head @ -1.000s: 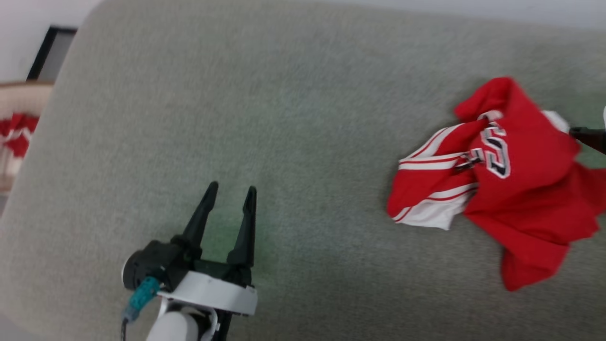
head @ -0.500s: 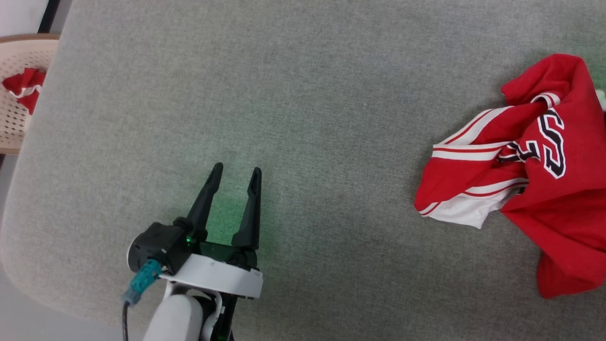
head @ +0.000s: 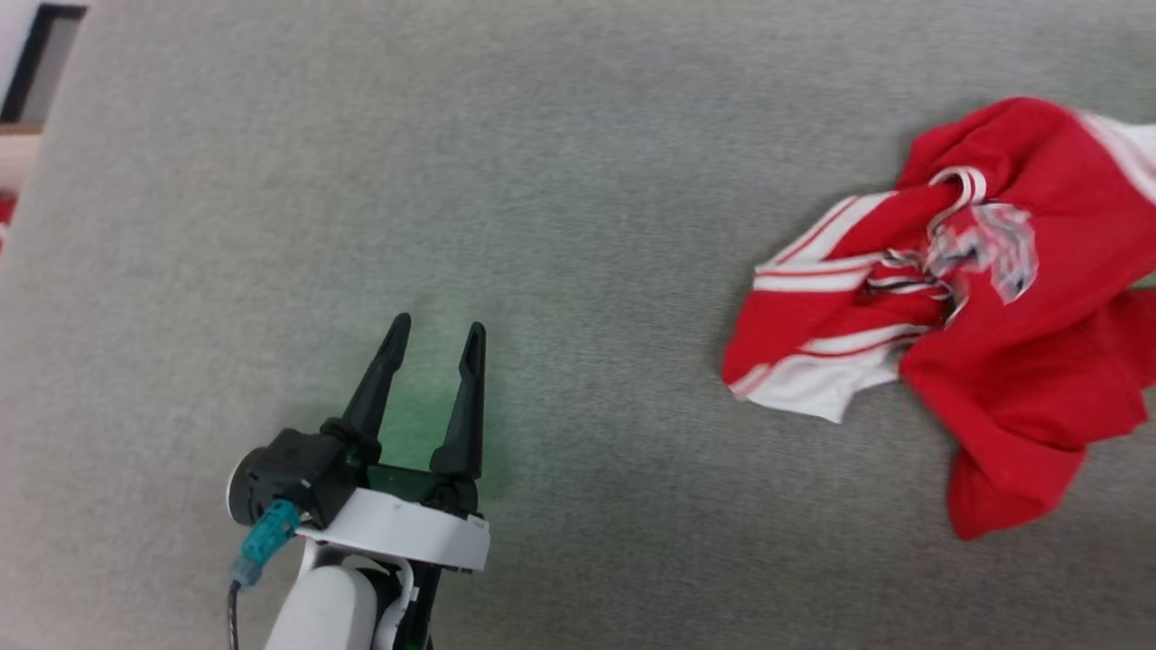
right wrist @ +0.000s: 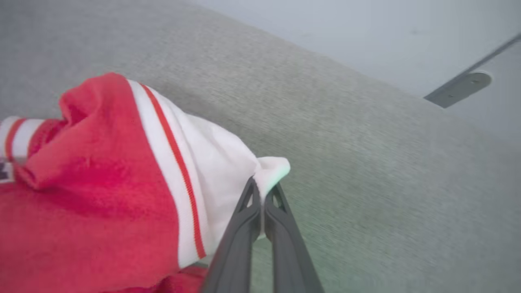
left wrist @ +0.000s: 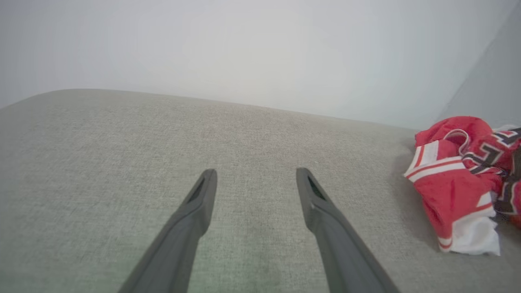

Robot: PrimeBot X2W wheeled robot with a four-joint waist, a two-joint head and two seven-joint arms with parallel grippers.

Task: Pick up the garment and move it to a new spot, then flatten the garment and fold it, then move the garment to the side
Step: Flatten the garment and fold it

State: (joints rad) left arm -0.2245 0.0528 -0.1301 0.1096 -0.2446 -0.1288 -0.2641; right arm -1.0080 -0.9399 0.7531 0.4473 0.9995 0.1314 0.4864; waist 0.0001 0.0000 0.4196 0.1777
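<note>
The garment [head: 975, 307], a red jersey with white panels, striped trim and block lettering, lies crumpled at the right of the grey surface [head: 578, 181]. My left gripper [head: 435, 332] is open at the lower left, well apart from it, fingers pointing up the view. In the left wrist view the gripper [left wrist: 255, 176] holds nothing and the garment [left wrist: 456, 183] lies off to the right. In the right wrist view my right gripper [right wrist: 263, 185] is shut on a white edge of the garment [right wrist: 101, 187], which bunches up to the left of the fingers.
The grey fabric surface [left wrist: 122, 134] spreads wide around my left gripper, with its rounded edge at the far left [head: 27, 226]. A pale wall [left wrist: 244, 49] rises behind it. A grey bracket [right wrist: 460, 87] is fixed on the wall beyond the surface.
The head camera has shifted between frames. The garment's shape has changed: its lettered fold has bunched up and a white panel has risen at the top right, where my right gripper holds it. The left gripper stays open.
</note>
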